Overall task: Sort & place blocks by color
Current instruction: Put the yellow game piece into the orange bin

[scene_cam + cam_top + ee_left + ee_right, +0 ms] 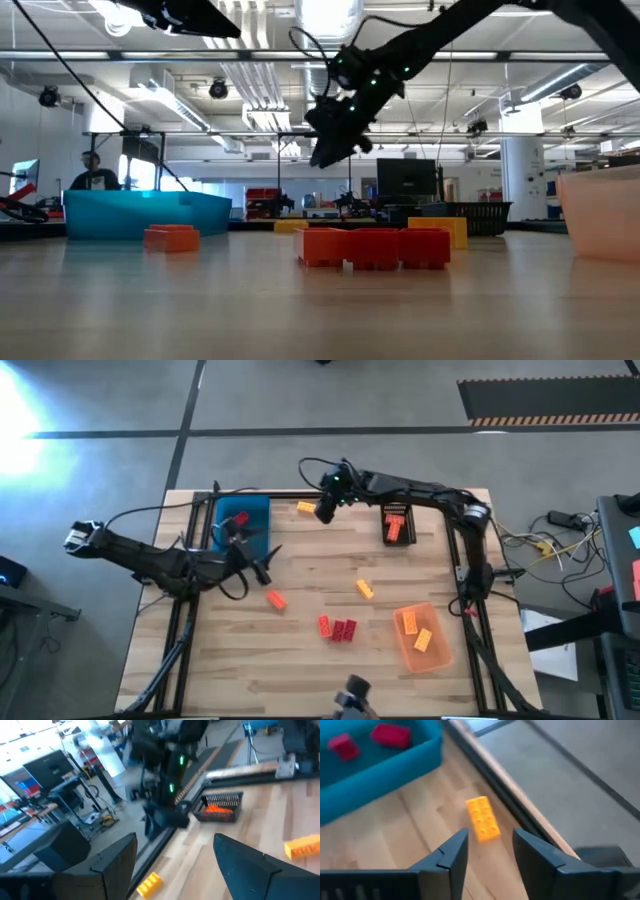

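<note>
Small studded blocks lie flat on the wooden table. A yellow block (306, 508) (482, 818) sits near the far edge. An orange one (276, 600), a yellow one (365, 589) and a red cluster (337, 628) lie mid-table. Red blocks (390, 735) rest in the blue tray (244, 520). My right gripper (325, 510) (490, 850) hovers open just beside the far yellow block, above the table, touching nothing. My left gripper (264, 565) (175, 870) is open and empty, to the right of the blue tray.
A black tray (397, 525) holding orange blocks stands at the far right. A translucent orange tray (440, 655) with yellow blocks stands at the near right. The table's far edge (520, 795) runs close behind the yellow block. Bare wood lies at the table's near left.
</note>
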Robot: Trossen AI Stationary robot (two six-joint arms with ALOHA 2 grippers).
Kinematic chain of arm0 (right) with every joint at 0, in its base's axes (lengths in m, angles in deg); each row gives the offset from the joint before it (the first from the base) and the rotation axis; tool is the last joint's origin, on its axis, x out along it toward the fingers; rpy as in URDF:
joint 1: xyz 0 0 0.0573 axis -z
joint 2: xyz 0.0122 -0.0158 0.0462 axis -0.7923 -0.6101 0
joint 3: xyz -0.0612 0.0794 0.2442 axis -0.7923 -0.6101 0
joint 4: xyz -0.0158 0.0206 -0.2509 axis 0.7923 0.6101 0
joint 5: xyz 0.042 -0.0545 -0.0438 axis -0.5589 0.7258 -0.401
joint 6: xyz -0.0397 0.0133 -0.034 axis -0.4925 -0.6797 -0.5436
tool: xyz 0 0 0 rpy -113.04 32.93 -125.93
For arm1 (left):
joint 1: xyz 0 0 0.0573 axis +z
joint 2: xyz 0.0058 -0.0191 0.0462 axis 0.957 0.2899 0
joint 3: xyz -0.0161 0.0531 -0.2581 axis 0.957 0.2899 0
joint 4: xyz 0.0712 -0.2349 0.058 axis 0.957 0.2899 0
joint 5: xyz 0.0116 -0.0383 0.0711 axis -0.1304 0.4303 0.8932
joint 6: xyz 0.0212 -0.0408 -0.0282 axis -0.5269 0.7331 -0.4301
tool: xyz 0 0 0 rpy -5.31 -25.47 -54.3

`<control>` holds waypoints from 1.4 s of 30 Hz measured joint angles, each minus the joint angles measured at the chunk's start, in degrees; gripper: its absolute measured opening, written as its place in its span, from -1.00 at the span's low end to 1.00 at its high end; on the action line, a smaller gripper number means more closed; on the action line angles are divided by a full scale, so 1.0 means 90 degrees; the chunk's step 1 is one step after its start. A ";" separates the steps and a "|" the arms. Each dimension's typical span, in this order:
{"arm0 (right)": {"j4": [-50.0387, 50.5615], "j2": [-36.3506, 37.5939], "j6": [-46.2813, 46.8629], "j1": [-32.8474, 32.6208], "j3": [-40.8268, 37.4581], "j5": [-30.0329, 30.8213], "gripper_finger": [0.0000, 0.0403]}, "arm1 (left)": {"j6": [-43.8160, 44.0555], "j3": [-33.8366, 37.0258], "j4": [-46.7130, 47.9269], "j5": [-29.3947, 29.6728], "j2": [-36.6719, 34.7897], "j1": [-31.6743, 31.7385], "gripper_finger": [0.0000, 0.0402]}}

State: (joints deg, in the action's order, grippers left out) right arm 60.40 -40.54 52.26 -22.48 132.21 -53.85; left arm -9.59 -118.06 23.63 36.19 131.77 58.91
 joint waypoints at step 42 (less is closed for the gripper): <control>0.1241 -0.3225 -0.2313 0.0525 0.3000 -0.1637 -0.23 | -0.0158 0.0812 -0.0214 0.0016 -0.0957 0.0000 0.23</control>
State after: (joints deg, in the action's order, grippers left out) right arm 71.57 -69.57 31.44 -17.75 159.21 -68.58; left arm -11.01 -110.75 21.71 36.33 123.15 58.91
